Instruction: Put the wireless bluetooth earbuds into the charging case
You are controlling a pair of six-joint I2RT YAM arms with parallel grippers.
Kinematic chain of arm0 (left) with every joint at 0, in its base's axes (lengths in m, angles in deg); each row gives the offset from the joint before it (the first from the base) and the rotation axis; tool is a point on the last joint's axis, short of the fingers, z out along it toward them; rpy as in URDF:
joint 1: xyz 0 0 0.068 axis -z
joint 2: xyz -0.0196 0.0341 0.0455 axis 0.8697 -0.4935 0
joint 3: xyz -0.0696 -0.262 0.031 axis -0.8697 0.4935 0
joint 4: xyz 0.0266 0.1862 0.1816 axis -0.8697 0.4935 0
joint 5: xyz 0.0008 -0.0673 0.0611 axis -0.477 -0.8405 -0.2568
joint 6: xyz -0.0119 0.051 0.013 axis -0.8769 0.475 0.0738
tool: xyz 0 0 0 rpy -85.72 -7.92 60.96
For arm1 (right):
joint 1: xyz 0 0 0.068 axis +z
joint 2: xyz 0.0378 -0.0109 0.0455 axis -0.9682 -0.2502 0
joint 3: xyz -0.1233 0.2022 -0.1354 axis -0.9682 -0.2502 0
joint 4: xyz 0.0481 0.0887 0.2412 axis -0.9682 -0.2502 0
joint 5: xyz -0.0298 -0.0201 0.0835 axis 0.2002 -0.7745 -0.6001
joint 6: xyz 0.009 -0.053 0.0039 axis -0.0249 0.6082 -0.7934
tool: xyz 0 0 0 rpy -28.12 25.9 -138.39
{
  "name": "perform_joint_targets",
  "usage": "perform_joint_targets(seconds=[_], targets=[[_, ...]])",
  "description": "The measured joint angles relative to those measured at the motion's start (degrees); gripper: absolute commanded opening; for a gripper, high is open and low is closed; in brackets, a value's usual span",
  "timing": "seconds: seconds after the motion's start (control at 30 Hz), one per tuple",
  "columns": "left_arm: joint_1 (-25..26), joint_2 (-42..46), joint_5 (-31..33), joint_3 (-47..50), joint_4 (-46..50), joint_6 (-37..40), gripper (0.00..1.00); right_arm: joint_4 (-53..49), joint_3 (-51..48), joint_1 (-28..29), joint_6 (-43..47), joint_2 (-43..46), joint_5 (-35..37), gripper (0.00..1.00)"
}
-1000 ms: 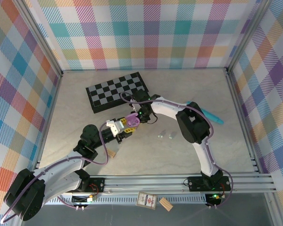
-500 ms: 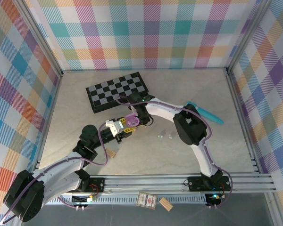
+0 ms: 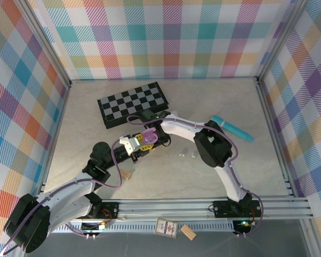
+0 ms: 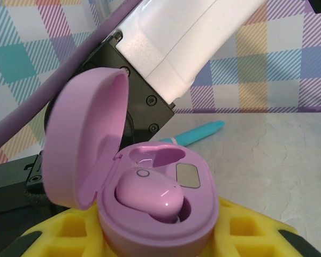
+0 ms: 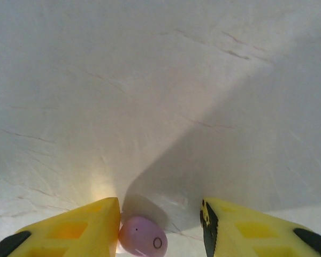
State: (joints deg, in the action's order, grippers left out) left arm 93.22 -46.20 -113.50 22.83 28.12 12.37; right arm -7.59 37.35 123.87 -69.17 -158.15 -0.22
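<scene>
My left gripper (image 4: 160,235) is shut on the base of an open purple charging case (image 4: 158,214), its lid (image 4: 83,139) tipped back to the left. One purple earbud (image 4: 148,195) sits in a socket; the socket behind it is empty. In the top view the case (image 3: 148,136) is at mid-table with my right gripper (image 3: 161,140) just to its right. In the right wrist view, my right gripper (image 5: 160,214) is open low over the table. A second purple earbud (image 5: 143,236) lies there, touching the left finger (image 5: 85,225) and apart from the right one.
Two small pale objects (image 3: 181,154) (image 3: 193,155) lie right of the grippers. A checkered board (image 3: 132,104) lies behind, a teal pen (image 3: 232,128) to the right, and a tan wooden block (image 3: 128,174) near the left arm. The right arm (image 4: 187,37) looms just behind the case.
The right arm has folded leftward and its gripper has dropped closer beside the case, uncovering more of the teal pen. The left gripper and case have stayed put.
</scene>
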Motion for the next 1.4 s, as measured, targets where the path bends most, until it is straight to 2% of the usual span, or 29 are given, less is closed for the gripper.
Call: perform_joint_targets(seconds=[0.4,0.7,1.0,1.13,1.27,1.4], targets=[[0.0,0.59,-0.02,-0.02,0.9,0.02,0.29,-3.76,-4.39,-0.24,1.73,4.5,1.18,0.47],[0.0,0.85,-0.07,0.0,0.9,-0.15,0.29,1.55,-8.7,-2.8,0.57,9.07,-5.03,0.49],[-1.09,0.24,0.37,0.74,-1.33,-2.32,0.29,12.24,-21.4,-7.41,-3.1,20.22,-10.36,0.64],[-2.16,-1.51,1.16,0.74,-1.77,-3.93,0.28,19.26,-30.16,-8.9,-3.21,29.05,-10.69,0.72],[-2.64,-3.65,1.62,0.68,-1.46,-5.25,0.28,25.86,-38.14,-9.14,1.49,39.98,-11.69,0.81],[-2.73,-5.2,1.6,0.42,-0.35,-6.12,0.28,30.56,-42.16,-9.11,10.93,49.51,-18.18,0.91]])
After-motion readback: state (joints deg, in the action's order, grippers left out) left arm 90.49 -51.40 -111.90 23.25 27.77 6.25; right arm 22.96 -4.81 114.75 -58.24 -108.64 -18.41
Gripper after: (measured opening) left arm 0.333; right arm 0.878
